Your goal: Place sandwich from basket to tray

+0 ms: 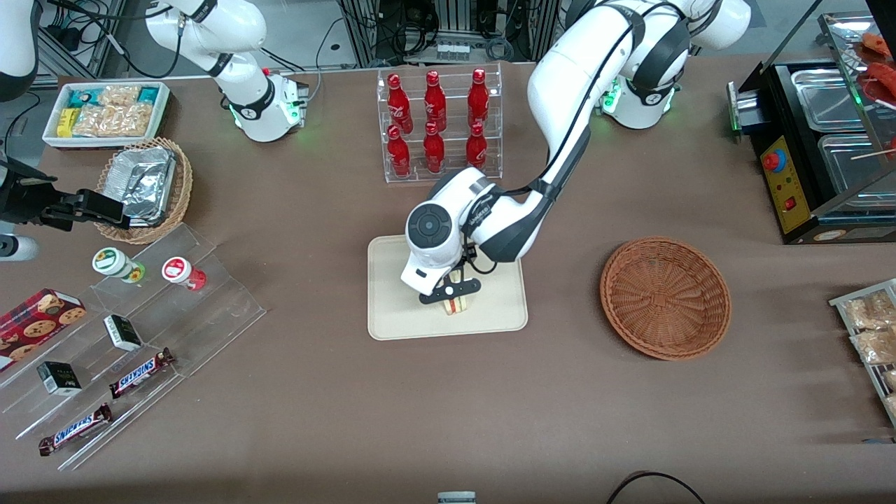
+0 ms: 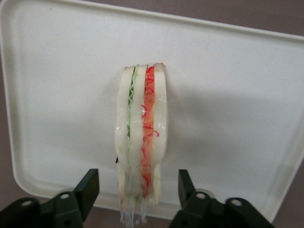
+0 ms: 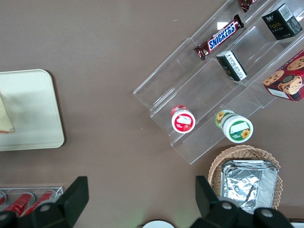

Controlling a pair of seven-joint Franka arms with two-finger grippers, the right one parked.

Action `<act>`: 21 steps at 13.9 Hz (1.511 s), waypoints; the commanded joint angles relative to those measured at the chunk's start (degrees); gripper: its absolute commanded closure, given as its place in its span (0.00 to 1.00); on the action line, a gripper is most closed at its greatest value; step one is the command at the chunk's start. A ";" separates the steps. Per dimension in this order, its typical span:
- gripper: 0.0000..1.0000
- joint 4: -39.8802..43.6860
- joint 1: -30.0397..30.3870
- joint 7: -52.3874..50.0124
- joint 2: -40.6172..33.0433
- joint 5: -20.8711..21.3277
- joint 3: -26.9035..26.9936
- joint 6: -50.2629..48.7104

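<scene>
The sandwich (image 2: 141, 137) stands on its edge on the cream tray (image 1: 392, 318), its red and green layers facing the wrist camera. The left arm's gripper (image 1: 453, 292) hovers directly over it, jaws spread wide, one finger (image 2: 88, 187) on each side, neither touching the bread. The round reddish-brown basket (image 1: 665, 297) sits toward the working arm's end of the table.

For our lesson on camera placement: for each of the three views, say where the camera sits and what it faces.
Front view: high above the table, looking down; both arms show.
Left wrist view: on the working arm, facing the sandwich on the tray between the open gripper fingers.
Right wrist view: parked wrist, over the snack shelves.
All share the tray.
</scene>
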 commanded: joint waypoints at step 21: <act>0.00 -21.60 31.92 57.39 -33.53 1.94 1.48 -16.55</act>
